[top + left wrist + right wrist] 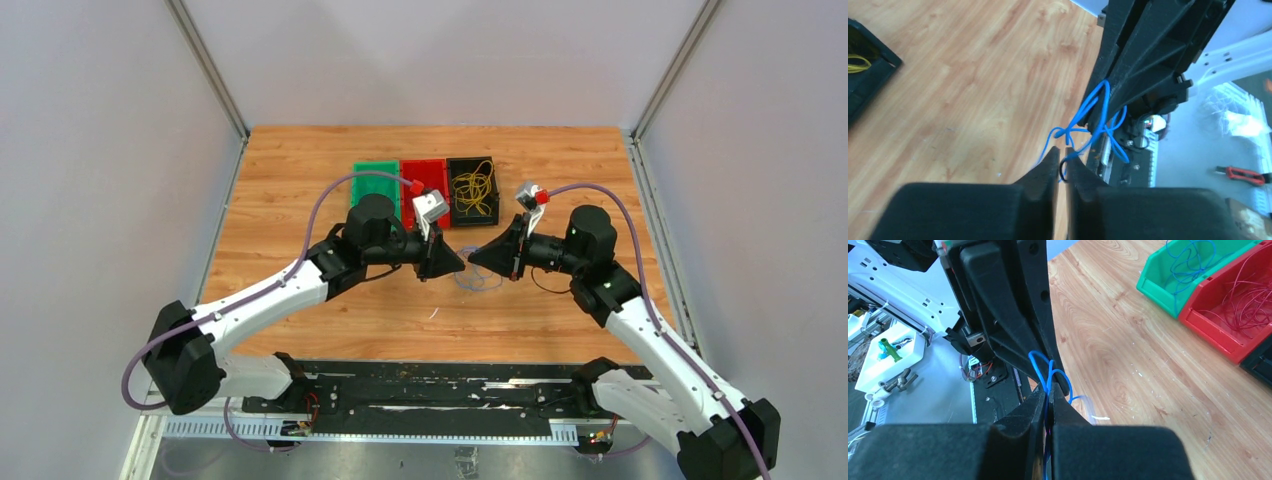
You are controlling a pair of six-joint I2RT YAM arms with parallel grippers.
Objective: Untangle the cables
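A knotted blue cable (478, 280) hangs between my two grippers, which face each other tip to tip over the middle of the table. My left gripper (458, 264) has its jaws drawn to a thin slit, and one strand of the blue cable (1098, 115) runs in between the tips (1061, 152). My right gripper (475, 257) is shut on several strands of the same blue cable (1048, 367), which pass down between its fingers (1048, 390). Loops and a knot stick out beyond both sets of tips.
Three bins stand in a row at the back: a green bin (376, 164) with blue cables (1193, 260), a red bin (424, 163) with red cables (1248, 300), and a black bin (472, 160) with yellow cables (473, 188). A black rail (420, 385) runs along the near edge.
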